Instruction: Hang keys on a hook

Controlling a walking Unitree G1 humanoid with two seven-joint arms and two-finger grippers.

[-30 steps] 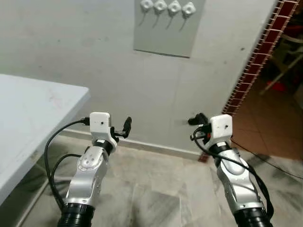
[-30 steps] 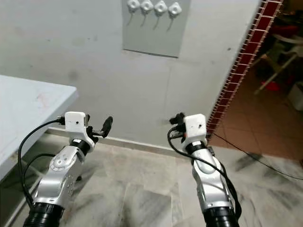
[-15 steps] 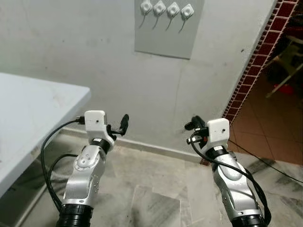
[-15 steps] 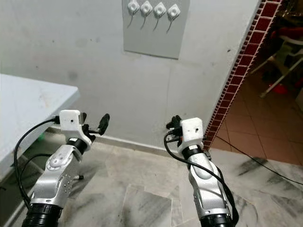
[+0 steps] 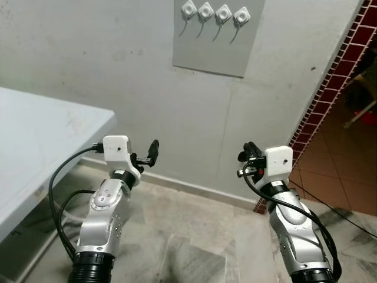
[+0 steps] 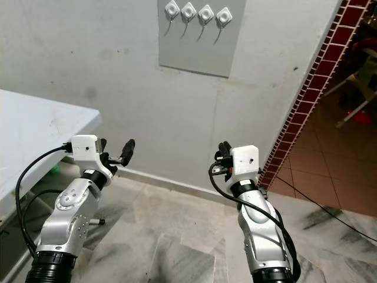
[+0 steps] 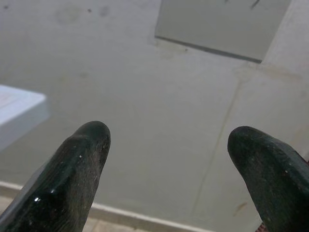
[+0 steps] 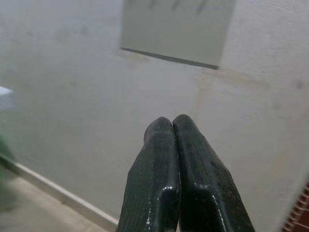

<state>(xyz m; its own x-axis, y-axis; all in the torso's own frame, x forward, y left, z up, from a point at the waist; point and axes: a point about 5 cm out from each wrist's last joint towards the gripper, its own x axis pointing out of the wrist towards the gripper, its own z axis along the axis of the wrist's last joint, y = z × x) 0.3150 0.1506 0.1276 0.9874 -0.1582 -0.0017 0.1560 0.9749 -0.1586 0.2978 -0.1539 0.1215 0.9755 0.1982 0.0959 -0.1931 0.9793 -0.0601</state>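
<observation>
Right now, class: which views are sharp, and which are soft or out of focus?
Head views: evenly lit and sharp, the four hooks crisp. Left wrist view: open left tool sharp, fingertips clear. Right wrist view: shut right tool sharp, grey panel behind hazy.

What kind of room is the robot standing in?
Probably a hallway or entry spot in a home. A grey panel with four white hooks hangs on the plain wall, a white table stands at the left, and a red-tiled doorway edge opens onto another room.
</observation>
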